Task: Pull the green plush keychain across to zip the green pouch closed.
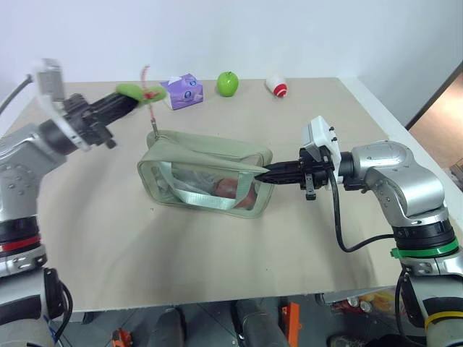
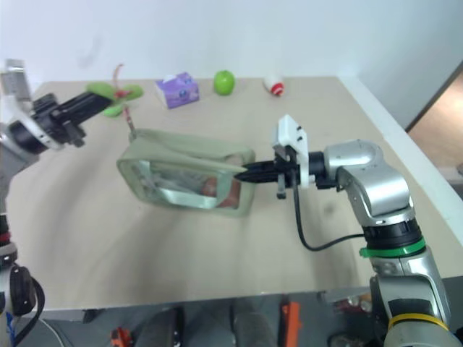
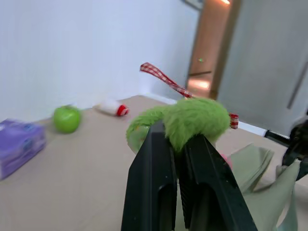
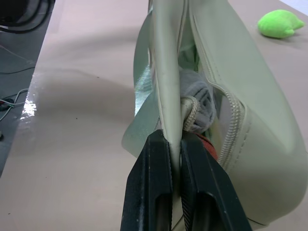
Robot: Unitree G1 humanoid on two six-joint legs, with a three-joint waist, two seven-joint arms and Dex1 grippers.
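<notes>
Currently I see my left gripper (image 1: 129, 99) clamped on the green plush keychain (image 1: 135, 90), raised above the table (image 1: 217, 260) at ten o'clock from the green pouch (image 1: 206, 177). My right gripper (image 1: 266, 174) pinches the pouch's fabric edge at three o'clock. A purple tissue box (image 1: 182, 91) and an apple (image 1: 228, 83) sit toward twelve.

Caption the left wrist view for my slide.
Left gripper shut on the small lime-green plush keychain above the tan table.
</notes>
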